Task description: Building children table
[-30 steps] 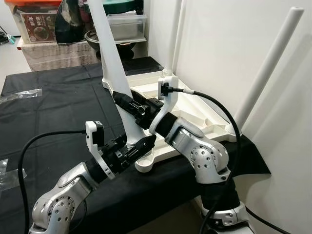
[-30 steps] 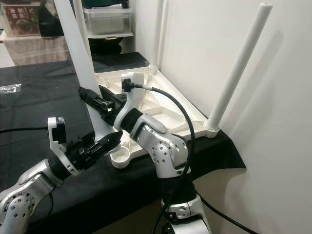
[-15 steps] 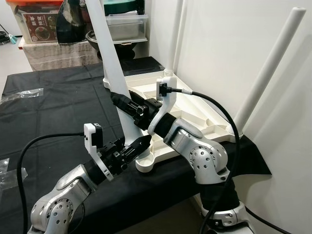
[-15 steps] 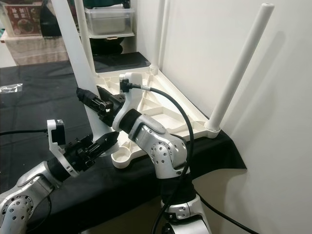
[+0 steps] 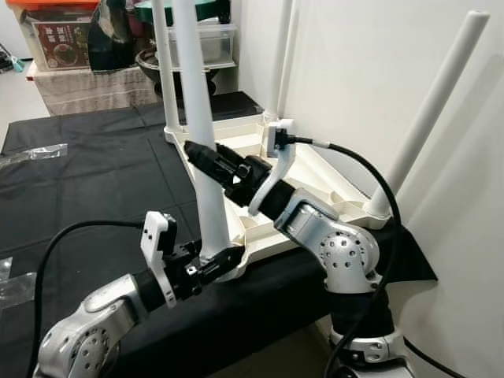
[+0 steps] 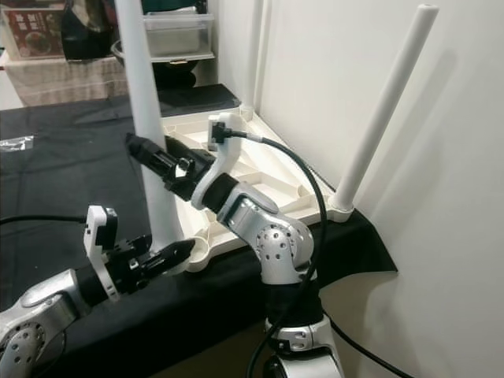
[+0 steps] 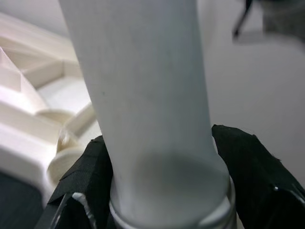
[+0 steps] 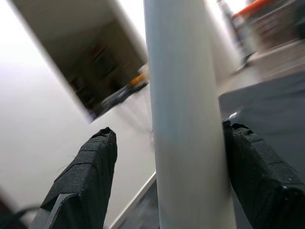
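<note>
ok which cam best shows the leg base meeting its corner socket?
Left wrist view: the white leg fills the frame, its base between the left tool fingers, beside the empty socket. The eye views show that spot small, partly hidden by the left tool. Right wrist view shows the leg's shaft higher up.

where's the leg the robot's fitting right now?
The white leg stands upright at the near corner socket of the upturned table top on the black cloth, with the left gripper at its base and the right gripper higher up.
</note>
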`<state>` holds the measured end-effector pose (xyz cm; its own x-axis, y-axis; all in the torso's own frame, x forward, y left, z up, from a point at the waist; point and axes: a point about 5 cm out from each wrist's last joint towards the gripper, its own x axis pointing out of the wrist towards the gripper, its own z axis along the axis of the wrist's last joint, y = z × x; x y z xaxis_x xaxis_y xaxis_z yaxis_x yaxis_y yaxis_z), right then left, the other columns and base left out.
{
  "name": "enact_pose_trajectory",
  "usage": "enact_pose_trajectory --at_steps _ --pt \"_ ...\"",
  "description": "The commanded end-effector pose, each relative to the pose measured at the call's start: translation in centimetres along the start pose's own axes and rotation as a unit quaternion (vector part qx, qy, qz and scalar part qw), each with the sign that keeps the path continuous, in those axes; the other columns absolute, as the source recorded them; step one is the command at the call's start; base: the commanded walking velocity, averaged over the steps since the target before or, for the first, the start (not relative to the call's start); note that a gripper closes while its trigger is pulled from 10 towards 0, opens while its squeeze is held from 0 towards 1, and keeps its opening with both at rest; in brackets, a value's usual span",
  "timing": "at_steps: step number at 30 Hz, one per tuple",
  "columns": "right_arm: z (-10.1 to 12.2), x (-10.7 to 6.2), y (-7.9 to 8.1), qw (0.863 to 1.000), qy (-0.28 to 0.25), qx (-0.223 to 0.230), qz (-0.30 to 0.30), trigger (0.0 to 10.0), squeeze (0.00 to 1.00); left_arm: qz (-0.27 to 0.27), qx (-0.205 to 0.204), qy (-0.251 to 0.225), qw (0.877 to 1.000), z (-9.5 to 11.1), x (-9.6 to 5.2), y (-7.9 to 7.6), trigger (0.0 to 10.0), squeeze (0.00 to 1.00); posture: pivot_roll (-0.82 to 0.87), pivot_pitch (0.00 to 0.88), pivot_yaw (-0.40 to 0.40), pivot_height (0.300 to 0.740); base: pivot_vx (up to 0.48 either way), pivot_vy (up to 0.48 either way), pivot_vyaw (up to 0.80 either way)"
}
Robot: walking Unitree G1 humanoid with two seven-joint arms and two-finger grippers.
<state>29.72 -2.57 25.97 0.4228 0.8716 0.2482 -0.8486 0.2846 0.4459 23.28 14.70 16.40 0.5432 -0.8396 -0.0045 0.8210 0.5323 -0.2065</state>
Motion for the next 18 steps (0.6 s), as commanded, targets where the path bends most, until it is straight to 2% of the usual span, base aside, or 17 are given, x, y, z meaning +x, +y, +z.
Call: enact_pose_trajectory --at_steps 1,2,5,8,9,14,18 --pt "-0.7 -0.2 0.3 0.998 0.050 0.011 0.021 10.0 0.00 -0.018 0.034 0.032 0.999 -0.1 -0.6 -0.3 10.0 0.00 0.07 0.000 -0.074 0.740 0.000 0.000 0.00" --pt "-0.7 -0.2 0.3 0.998 0.050 0.011 0.021 10.0 0.00 -0.018 0.034 0.032 0.999 -0.1 -0.6 -0.3 10.0 0.00 0.07 0.000 -0.074 0.740 0.000 0.000 0.00" --pt "-1.9 -0.8 -0.8 0.995 0.097 0.016 -0.006 10.0 0.00 -0.036 0.065 0.064 0.995 0.1 -1.3 -0.3 10.0 0.00 0.07 0.000 -0.074 0.740 0.000 0.000 0.00" --pt "-2.1 -1.0 -1.0 0.994 0.104 0.018 -0.011 10.0 0.00 -0.041 0.070 0.070 0.994 0.1 -1.4 -0.4 10.0 0.00 0.07 0.000 -0.074 0.740 0.000 0.000 0.00" --pt "-2.6 -1.1 -1.3 0.992 0.121 0.019 -0.019 10.0 0.00 -0.060 0.080 0.094 0.991 0.0 -1.9 -0.6 10.0 0.00 0.07 0.000 -0.076 0.740 0.000 0.000 0.00" --pt "-2.7 -1.1 -1.5 0.991 0.127 0.020 -0.027 10.0 0.00 -0.076 0.087 0.114 0.987 -0.4 -2.3 -0.7 10.0 0.00 0.07 0.000 -0.072 0.740 0.000 0.000 0.00" --pt "-2.4 -0.9 -1.9 0.993 0.111 0.024 -0.044 10.0 0.00 -0.083 0.088 0.113 0.986 -0.4 -2.2 -0.8 10.0 0.00 0.07 0.000 -0.073 0.740 0.000 0.000 0.00"
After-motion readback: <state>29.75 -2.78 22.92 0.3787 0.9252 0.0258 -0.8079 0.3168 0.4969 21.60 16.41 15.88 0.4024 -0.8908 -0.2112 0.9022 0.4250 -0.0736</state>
